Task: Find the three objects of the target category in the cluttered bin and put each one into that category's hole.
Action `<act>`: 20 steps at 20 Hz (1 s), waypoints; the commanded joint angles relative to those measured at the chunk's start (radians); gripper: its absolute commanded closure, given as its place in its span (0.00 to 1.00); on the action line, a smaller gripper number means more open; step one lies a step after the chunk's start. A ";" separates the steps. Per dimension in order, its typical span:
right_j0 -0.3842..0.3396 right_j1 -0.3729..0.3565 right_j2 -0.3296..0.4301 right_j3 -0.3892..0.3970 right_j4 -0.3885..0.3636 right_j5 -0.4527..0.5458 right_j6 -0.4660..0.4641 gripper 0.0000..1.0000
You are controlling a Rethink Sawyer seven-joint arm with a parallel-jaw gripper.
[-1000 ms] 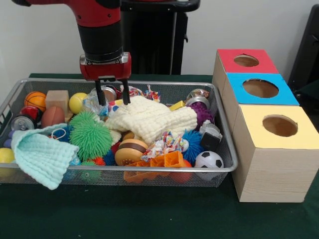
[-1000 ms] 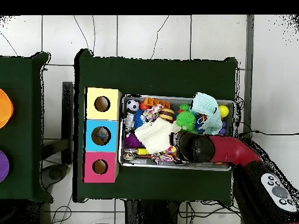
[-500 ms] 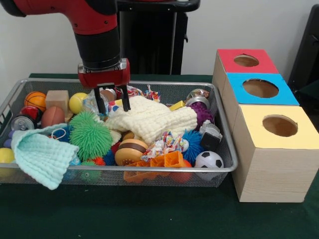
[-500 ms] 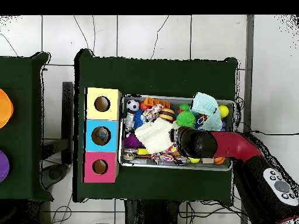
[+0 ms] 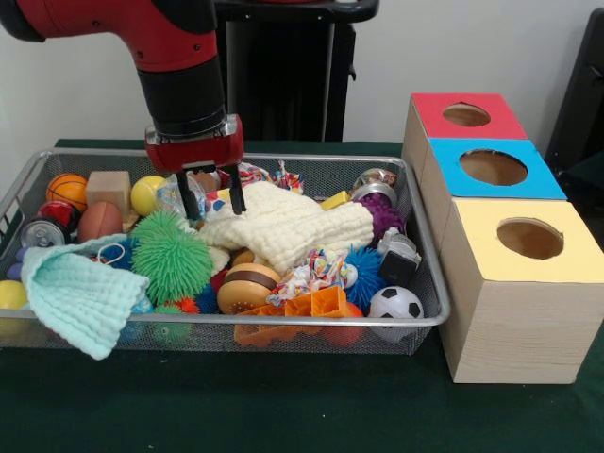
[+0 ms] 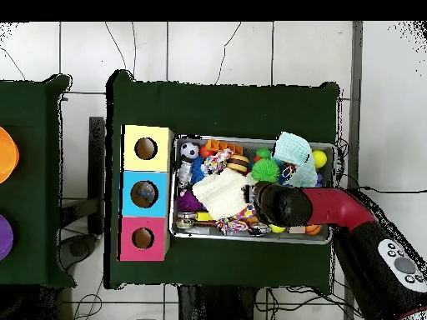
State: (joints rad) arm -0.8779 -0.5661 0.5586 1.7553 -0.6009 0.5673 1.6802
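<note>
My gripper [image 5: 213, 202] hangs open low over the back middle of the wire basket [image 5: 311, 324]. Its two black fingers [image 5: 190, 202] stand just left of the cream knitted cloth [image 5: 293, 226], over a crinkly clear wrapper [image 5: 176, 198]; nothing is gripped. Around it lie a yellow ball [image 5: 146, 193], a green spiky ball [image 5: 171, 256], a basketball [image 5: 66, 190], a soccer ball [image 5: 395, 304] and a mint cloth [image 5: 80, 294]. The red [image 5: 464, 115], blue [image 5: 493, 167] and yellow [image 5: 529, 239] boxes each have a round hole. In the overhead view the arm [image 6: 334, 208] covers the gripper.
A wooden block [image 5: 108, 187], a brown football [image 5: 99, 221], a drink can [image 5: 41, 232], a burger toy [image 5: 247, 287], orange plastic pieces [image 5: 302, 310], blue [image 5: 364, 266] and purple [image 5: 383, 215] spiky balls crowd the basket. The boxes stand against its right side.
The arm has shifted slightly left and come down a little, bringing the open fingers lower beside the cream cloth. The objects in the basket have not moved.
</note>
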 commanded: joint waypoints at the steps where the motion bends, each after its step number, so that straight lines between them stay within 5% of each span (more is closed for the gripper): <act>1: -0.016 0.046 0.080 -0.070 -0.074 0.135 -0.320 0.00; 10: 0.017 -0.057 0.011 -0.051 -0.105 0.197 -0.257 0.00; 20: 0.008 -0.079 -0.004 -0.040 -0.165 0.193 -0.233 0.00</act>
State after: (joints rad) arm -0.8707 -0.6298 0.5668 1.7552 -0.6772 0.6666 1.6802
